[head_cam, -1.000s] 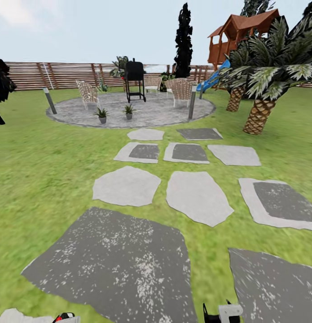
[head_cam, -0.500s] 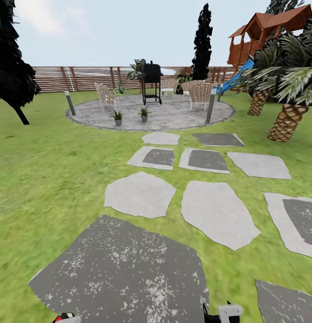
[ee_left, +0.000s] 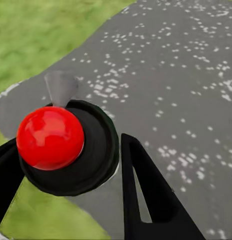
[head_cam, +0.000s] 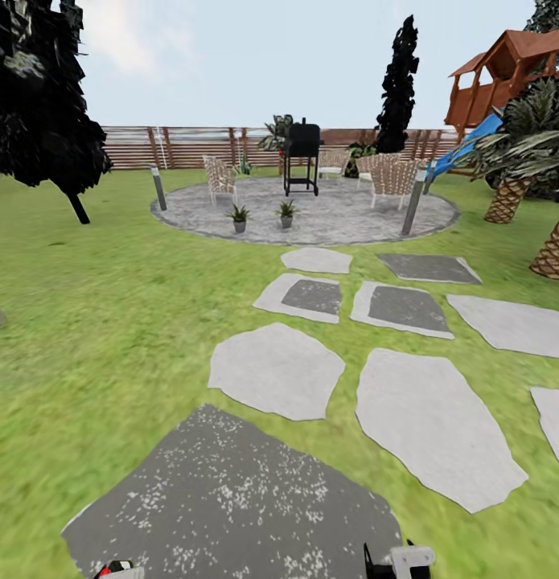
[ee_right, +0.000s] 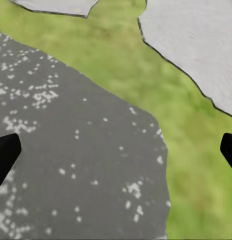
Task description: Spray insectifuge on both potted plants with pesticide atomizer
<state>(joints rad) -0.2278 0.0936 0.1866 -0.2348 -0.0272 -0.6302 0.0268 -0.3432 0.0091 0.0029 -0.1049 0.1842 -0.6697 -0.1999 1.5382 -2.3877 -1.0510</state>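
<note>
Best to roll straight along the stepping stones (head_cam: pixel 276 371) toward the potted plants (head_cam: pixel 239 216) at upper centre, right end effector (ee_right: pixel 116 150) released, left end effector (ee_left: pixel 70 165) state unclear.

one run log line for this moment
phase: in transit | underfoot: dark stone | plants on patio ahead | right hand open, empty

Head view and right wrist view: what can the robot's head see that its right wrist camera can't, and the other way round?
The head view looks far across the garden: the round patio, two potted plants, a black grill and the wooden fence.

The right wrist view looks straight down from close up, with the right gripper wide open and a black fingertip at each edge.

Both share the dark speckled stepping stone, the grass and a pale stone.
</note>
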